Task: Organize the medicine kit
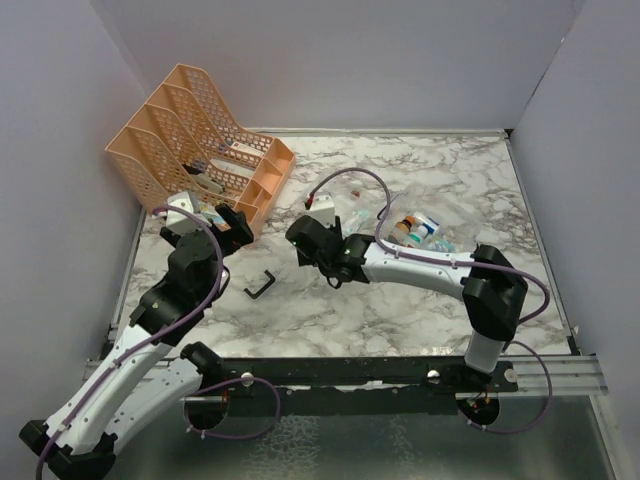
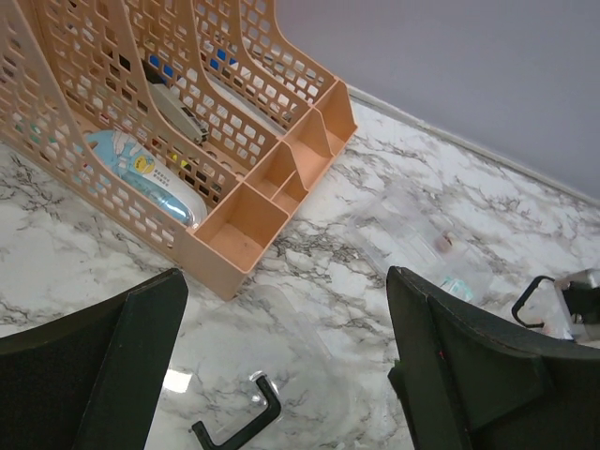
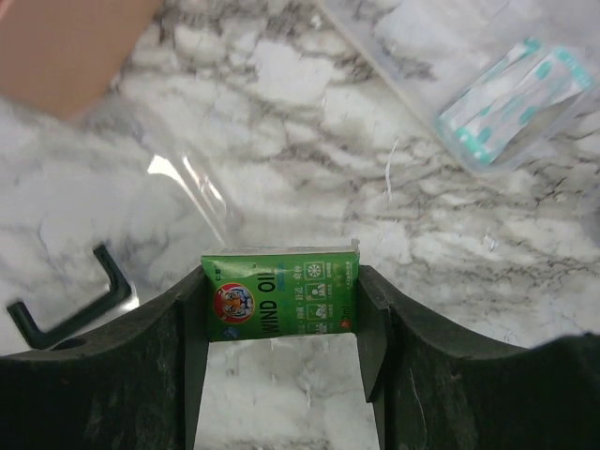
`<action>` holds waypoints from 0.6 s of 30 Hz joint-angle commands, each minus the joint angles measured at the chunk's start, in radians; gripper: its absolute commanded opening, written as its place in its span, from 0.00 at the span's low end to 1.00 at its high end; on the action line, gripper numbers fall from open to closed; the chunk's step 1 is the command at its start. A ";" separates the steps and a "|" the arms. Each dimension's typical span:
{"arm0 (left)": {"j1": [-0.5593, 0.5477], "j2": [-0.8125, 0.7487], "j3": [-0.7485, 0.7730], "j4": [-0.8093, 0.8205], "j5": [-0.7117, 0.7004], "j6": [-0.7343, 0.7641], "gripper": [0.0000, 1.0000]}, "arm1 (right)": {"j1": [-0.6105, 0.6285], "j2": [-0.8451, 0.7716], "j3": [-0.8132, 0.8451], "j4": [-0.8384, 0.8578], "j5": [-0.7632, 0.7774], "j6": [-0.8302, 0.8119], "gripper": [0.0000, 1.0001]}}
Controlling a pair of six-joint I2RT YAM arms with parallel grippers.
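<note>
My right gripper (image 3: 279, 295) is shut on a small green Wind Oil box (image 3: 279, 291), held across its ends above the marble table; in the top view the gripper (image 1: 310, 248) is mid-table, right of the peach organizer (image 1: 205, 150). My left gripper (image 2: 286, 375) is open and empty, hovering above the table near the organizer's (image 2: 234, 234) front compartments. A blue-and-white tube (image 2: 150, 178) lies in the organizer's nearest slot. A clear plastic lid (image 2: 281, 356) with a black handle (image 2: 239, 427) lies below my left gripper.
More medicine boxes and bottles (image 1: 418, 228) sit at the right of the table. A clear plastic box with teal-striped packets (image 3: 511, 108) lies beyond my right gripper, and it also shows in the left wrist view (image 2: 441, 262). Grey walls enclose the table.
</note>
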 commanded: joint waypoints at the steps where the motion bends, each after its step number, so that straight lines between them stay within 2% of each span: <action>1: 0.001 -0.077 -0.028 0.012 -0.074 -0.043 0.90 | -0.033 0.065 0.134 -0.049 0.189 0.108 0.56; 8: 0.001 -0.127 -0.059 0.033 -0.064 -0.055 0.90 | -0.128 0.182 0.286 -0.063 0.180 0.201 0.56; 12: 0.002 -0.108 -0.062 0.035 -0.043 -0.067 0.90 | -0.173 0.266 0.431 -0.169 0.147 0.370 0.56; 18: 0.001 -0.077 -0.059 0.039 -0.016 -0.066 0.90 | -0.184 0.391 0.590 -0.337 0.200 0.600 0.56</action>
